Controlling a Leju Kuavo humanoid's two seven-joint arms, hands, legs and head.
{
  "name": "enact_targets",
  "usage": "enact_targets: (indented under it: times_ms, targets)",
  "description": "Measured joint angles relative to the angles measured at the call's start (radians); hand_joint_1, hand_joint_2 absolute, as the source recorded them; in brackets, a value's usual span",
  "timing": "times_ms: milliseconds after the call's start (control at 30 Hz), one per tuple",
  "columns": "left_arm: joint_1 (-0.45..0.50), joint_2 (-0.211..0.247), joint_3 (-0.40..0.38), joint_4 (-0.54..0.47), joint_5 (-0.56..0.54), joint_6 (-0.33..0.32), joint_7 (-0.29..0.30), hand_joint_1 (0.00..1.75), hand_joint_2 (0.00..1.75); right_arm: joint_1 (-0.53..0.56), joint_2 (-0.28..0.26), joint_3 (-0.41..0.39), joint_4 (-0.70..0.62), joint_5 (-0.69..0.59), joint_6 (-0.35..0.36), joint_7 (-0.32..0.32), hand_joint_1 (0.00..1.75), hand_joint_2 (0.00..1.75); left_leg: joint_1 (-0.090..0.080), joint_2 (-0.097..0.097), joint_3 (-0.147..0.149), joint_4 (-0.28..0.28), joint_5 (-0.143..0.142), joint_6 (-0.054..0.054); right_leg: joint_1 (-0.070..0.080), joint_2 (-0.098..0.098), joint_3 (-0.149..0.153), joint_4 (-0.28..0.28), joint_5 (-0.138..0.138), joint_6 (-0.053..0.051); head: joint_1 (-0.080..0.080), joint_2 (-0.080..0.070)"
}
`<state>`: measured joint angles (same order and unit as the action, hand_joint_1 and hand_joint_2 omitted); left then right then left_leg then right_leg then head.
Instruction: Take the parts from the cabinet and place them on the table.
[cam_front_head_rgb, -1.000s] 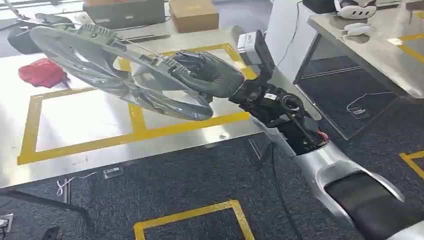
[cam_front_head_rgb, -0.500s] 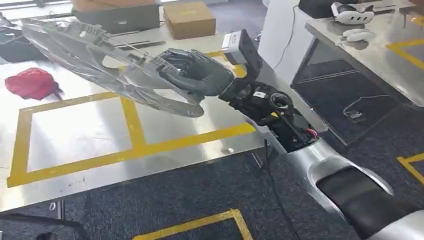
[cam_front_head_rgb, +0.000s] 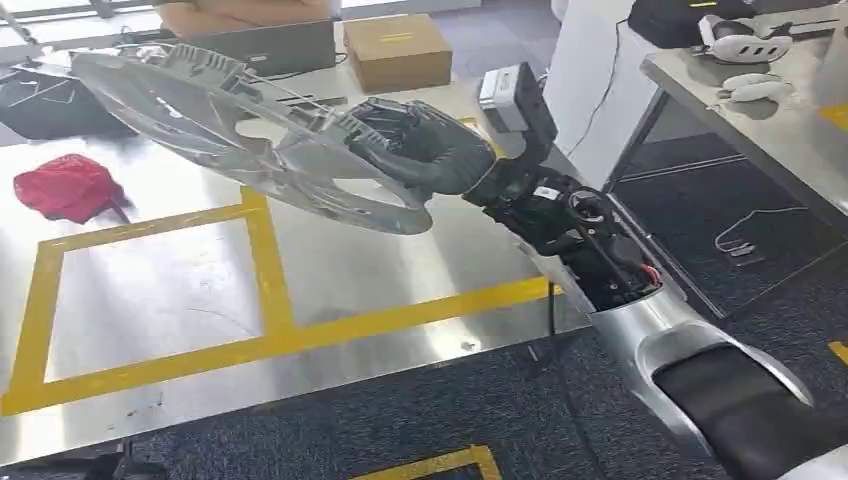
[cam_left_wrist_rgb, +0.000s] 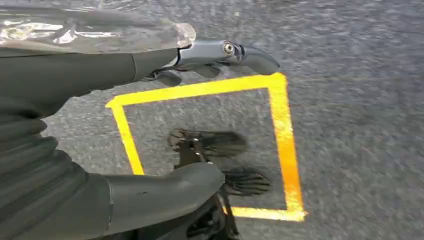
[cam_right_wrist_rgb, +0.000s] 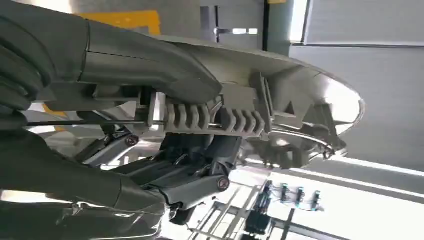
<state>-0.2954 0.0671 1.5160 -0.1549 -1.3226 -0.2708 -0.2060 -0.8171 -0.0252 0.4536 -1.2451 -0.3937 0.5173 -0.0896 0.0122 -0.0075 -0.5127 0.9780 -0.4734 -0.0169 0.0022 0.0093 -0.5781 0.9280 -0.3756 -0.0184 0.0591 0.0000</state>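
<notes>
The right hand (cam_front_head_rgb: 425, 150) has its fingers (cam_front_head_rgb: 385, 125) clamped on the near edge of a large silver ring-shaped part (cam_front_head_rgb: 240, 130), which it holds tilted in the air above the steel counter (cam_front_head_rgb: 330, 270), over the yellow tape lines (cam_front_head_rgb: 265, 260) marked there and touching nothing below. From the right wrist, the thumb (cam_right_wrist_rgb: 150, 62) lies along the part's ribbed back (cam_right_wrist_rgb: 215, 120) while the darker fingers (cam_right_wrist_rgb: 200, 182) curl under it, a grip the head view shows less plainly. The left hand (cam_left_wrist_rgb: 125, 130) hangs over grey carpet (cam_left_wrist_rgb: 360, 100) with a yellow taped square (cam_left_wrist_rgb: 280, 130), fingers (cam_left_wrist_rgb: 225, 52) apart and holding nothing. On the counter lie a red cloth (cam_front_head_rgb: 65, 185), and farther back a cardboard box (cam_front_head_rgb: 397, 50).
</notes>
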Motion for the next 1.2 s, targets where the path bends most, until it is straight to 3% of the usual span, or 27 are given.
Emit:
enact_targets:
  times_ms: [67,100,133,167,200,233,300,367,400,433,500,600,800,867,1100,1200]
  targets:
    - [-0.002,0.000,0.000,0.000,-0.001,0.009,0.000,0.00,1.75,0.001,-0.001,0.000,0.001,0.000,-0.003,0.000,1.75,1.75,0.001,0.001,-0.094,0.147,-0.029,-0.010,-0.001,-0.001,0.009,-0.003,-0.008,-0.009,-0.015,0.000]
    - [-0.002,0.001,0.000,0.000,-0.003,0.013,0.002,0.00,1.75,0.002,-0.001,0.000,0.001,0.000,-0.003,0.000,1.75,1.75,0.002,0.001,-0.148,0.221,-0.065,-0.015,-0.001,0.001,0.012,-0.003,-0.014,-0.011,-0.021,0.000]
    - [-0.001,0.001,0.000,0.000,-0.005,0.017,0.003,0.00,1.75,0.003,-0.001,-0.001,0.001,0.000,-0.003,0.000,1.75,1.75,0.002,0.001,-0.193,0.272,-0.098,-0.017,0.000,0.002,0.016,-0.003,-0.021,-0.011,-0.021,0.000]
    - [0.000,0.001,0.000,0.000,-0.006,0.018,0.003,0.00,1.75,0.004,-0.001,0.000,0.001,0.000,-0.003,0.000,1.75,1.75,0.002,0.001,-0.218,0.282,-0.101,-0.017,0.000,0.003,0.022,-0.002,-0.028,-0.011,-0.024,0.000]
    - [0.000,0.000,0.000,0.000,-0.007,0.018,0.003,0.00,1.75,0.005,-0.001,-0.001,0.001,0.000,-0.006,0.001,1.75,1.75,0.002,0.001,-0.220,0.253,-0.072,-0.016,0.000,0.003,0.030,-0.001,-0.034,-0.011,-0.028,0.000]
    - [0.000,0.000,0.000,0.000,-0.007,0.018,0.003,0.00,1.75,0.005,-0.001,-0.001,0.001,0.000,-0.006,0.002,1.75,1.75,0.002,0.001,-0.200,0.176,-0.006,-0.014,0.000,0.004,0.040,0.001,-0.043,-0.010,-0.029,0.000]
    - [0.000,0.002,0.000,0.000,-0.007,0.018,0.003,0.00,1.75,0.005,-0.001,-0.001,0.001,0.000,-0.005,0.003,1.75,1.75,0.001,0.003,-0.134,-0.020,0.137,-0.004,0.000,0.005,0.056,0.003,-0.060,-0.005,-0.036,0.000]
    - [-0.004,0.002,0.000,0.000,-0.007,0.019,0.003,0.00,1.75,0.001,-0.001,-0.001,0.001,0.000,-0.004,0.003,1.75,1.75,-0.009,0.003,-0.125,-0.044,0.099,0.008,0.003,0.007,0.050,0.006,-0.067,0.004,-0.042,0.000]
    - [-0.001,0.002,0.000,0.000,-0.008,0.019,0.003,0.00,1.75,0.003,-0.001,-0.001,0.000,0.000,-0.005,0.003,1.75,1.75,-0.010,0.001,-0.127,-0.039,0.118,0.013,0.003,0.007,0.051,0.006,-0.071,0.010,-0.042,0.000]
    - [0.001,0.002,0.000,0.000,-0.008,0.019,0.003,0.00,1.75,0.007,-0.001,-0.002,0.001,0.000,-0.006,0.004,1.75,1.75,-0.002,0.001,-0.123,-0.041,0.117,0.009,0.008,0.006,0.053,0.011,-0.081,0.007,-0.043,0.000]
    - [0.000,0.002,0.000,0.000,-0.009,0.019,0.002,0.00,1.75,0.006,-0.002,-0.002,0.001,0.000,-0.006,0.006,1.75,1.75,-0.007,-0.002,-0.122,-0.039,0.115,0.007,0.007,0.003,0.057,0.010,-0.079,0.004,-0.031,0.000]
    - [-0.001,0.002,0.000,0.000,-0.012,0.021,0.003,0.00,1.75,0.006,-0.002,-0.002,0.000,0.000,-0.006,0.006,1.75,1.75,-0.008,-0.004,-0.121,-0.039,0.110,0.014,0.006,0.001,0.063,-0.001,-0.080,0.005,-0.026,0.000]
    - [-0.001,0.000,0.000,0.000,-0.012,0.028,0.003,0.00,1.75,0.005,-0.002,-0.002,0.001,0.008,-0.013,0.002,1.75,1.75,-0.010,-0.004,-0.121,-0.039,0.108,0.019,0.005,0.000,0.066,-0.009,-0.080,0.009,-0.018,0.000]
    - [-0.001,0.000,0.000,0.000,-0.012,0.029,0.003,0.00,1.75,-0.003,-0.002,-0.002,0.007,0.040,-0.030,-0.017,1.75,1.75,-0.011,-0.004,-0.120,-0.039,0.108,0.020,0.004,0.000,0.067,-0.009,-0.079,0.016,-0.018,0.000]
    - [-0.001,-0.001,0.000,0.000,-0.018,0.029,0.000,0.00,1.75,-0.043,-0.002,-0.003,0.050,0.181,-0.106,-0.070,1.75,1.75,-0.010,-0.003,-0.118,-0.039,0.109,0.021,0.004,0.000,0.068,-0.009,-0.079,0.017,-0.024,0.000]
    - [-0.003,-0.003,0.000,0.000,-0.027,0.028,-0.002,0.00,1.75,-0.066,-0.002,-0.003,0.074,0.318,-0.181,-0.092,1.75,1.75,-0.008,-0.002,-0.116,-0.039,0.109,0.021,0.004,0.000,0.069,-0.009,-0.079,0.017,-0.026,0.000]
